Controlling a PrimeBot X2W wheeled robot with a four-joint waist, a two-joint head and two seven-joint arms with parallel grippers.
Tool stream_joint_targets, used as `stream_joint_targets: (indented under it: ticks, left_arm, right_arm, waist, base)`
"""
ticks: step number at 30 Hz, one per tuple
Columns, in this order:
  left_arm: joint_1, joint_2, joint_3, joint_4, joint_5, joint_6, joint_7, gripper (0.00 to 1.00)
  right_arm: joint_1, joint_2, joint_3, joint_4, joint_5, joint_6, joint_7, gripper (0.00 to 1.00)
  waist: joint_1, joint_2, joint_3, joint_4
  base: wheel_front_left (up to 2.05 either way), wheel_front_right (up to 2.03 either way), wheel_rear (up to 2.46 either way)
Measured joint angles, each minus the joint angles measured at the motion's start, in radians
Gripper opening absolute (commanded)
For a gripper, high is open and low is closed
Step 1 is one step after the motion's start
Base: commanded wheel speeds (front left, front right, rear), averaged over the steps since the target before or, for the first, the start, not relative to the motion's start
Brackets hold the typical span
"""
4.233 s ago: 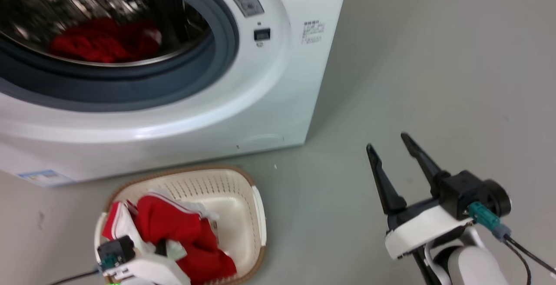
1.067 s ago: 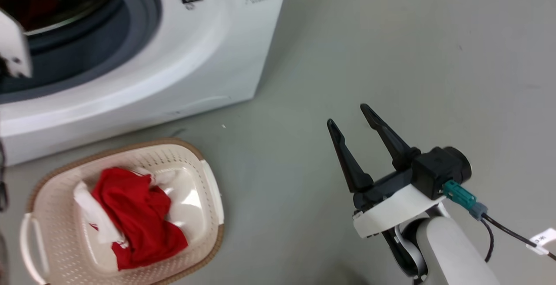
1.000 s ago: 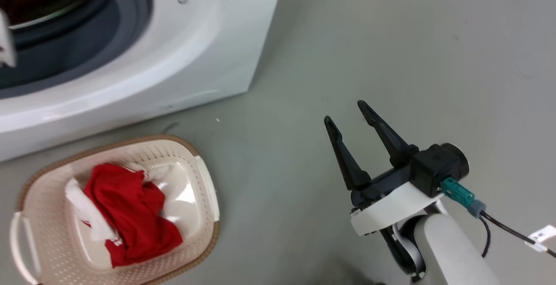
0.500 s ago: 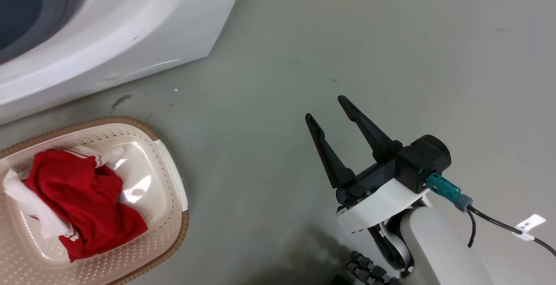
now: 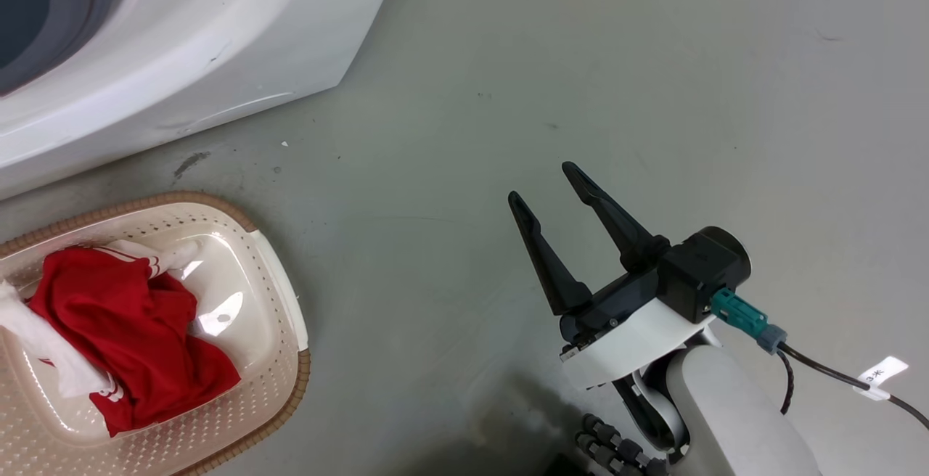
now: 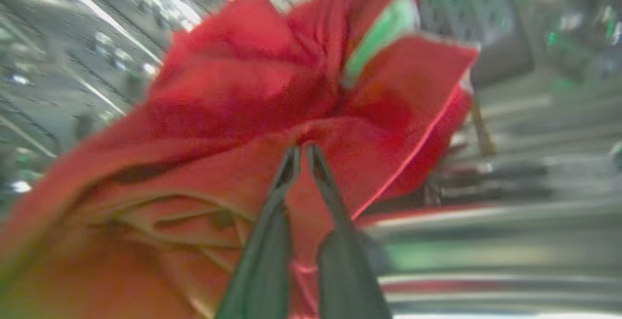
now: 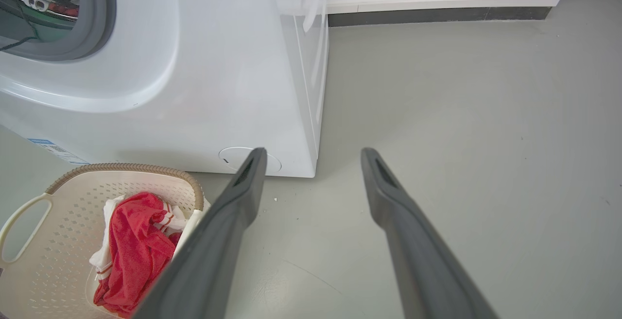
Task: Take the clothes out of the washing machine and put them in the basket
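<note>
Inside the steel drum (image 6: 58, 51) my left gripper (image 6: 302, 150) is shut on a bunched red garment (image 6: 233, 90) with a pale strip in its folds; the picture is blurred. The white washing machine (image 5: 181, 48) fills the head view's upper left, its grey porthole rim at the corner. The cream basket (image 5: 299, 378) stands on the floor before it with red and white clothes (image 5: 123, 323) inside. My right gripper (image 5: 540, 181) hangs open over bare floor, well right of the basket. The right wrist view shows the washing machine (image 7: 218, 66), basket (image 7: 121, 167), clothes (image 7: 131, 241) and my open right gripper (image 7: 313, 151).
Grey floor (image 5: 653, 62) stretches to the right of the washer and basket. A white wall with a dark skirting strip (image 7: 437, 13) runs behind the machine. A black cable with a white tag (image 5: 878, 374) trails from my right wrist.
The head camera has swung right and down, so the washer and basket slid toward the picture's left edge. The right gripper stays open in about the same pose.
</note>
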Motion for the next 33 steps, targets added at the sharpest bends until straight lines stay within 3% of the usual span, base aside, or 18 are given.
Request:
stream_joint_targets:
  ticks: [4, 5, 17, 24, 33]
  left_arm:
    - [0.033, 0.005, 0.003, -0.096, -0.004, 0.044, -0.076, 0.00]
    - [0.058, 0.005, 0.014, -0.148, -0.016, 0.072, -0.123, 0.00]
    - [0.249, -0.041, 0.074, -0.315, -0.105, 0.155, -0.361, 0.00]
    - [0.369, -0.090, 0.118, -0.265, -0.185, 0.153, -0.504, 0.00]
    - [0.489, -0.202, 0.137, -0.134, -0.274, 0.081, -0.654, 0.00]
  right_arm:
    - [-0.004, 0.000, -0.004, 0.006, -0.001, 0.000, -0.001, 1.00]
    - [-0.011, 0.000, -0.009, 0.009, -0.005, 0.000, -0.001, 1.00]
    - [-0.010, 0.000, -0.048, 0.014, -0.036, 0.000, 0.002, 1.00]
    - [0.029, 0.000, -0.079, 0.014, -0.055, 0.000, 0.023, 1.00]
    - [0.139, 0.000, -0.140, -0.007, -0.099, 0.000, 0.083, 1.00]
  waist:
    - [0.0000, 0.0000, -0.004, 0.006]
    - [0.0000, 0.0000, -0.009, 0.011]
    - [-0.0001, 0.0000, -0.085, 0.039]
    - [-0.0001, 0.0000, -0.177, 0.055]
    - [-0.0002, 0.0000, -0.327, 0.092]
  base:
    - [0.00, 0.00, 0.00]
    - [0.00, 0.00, 0.00]
    - [0.00, 0.00, 0.00]
    - [0.00, 0.00, 0.00]
    - [0.00, 0.00, 0.00]
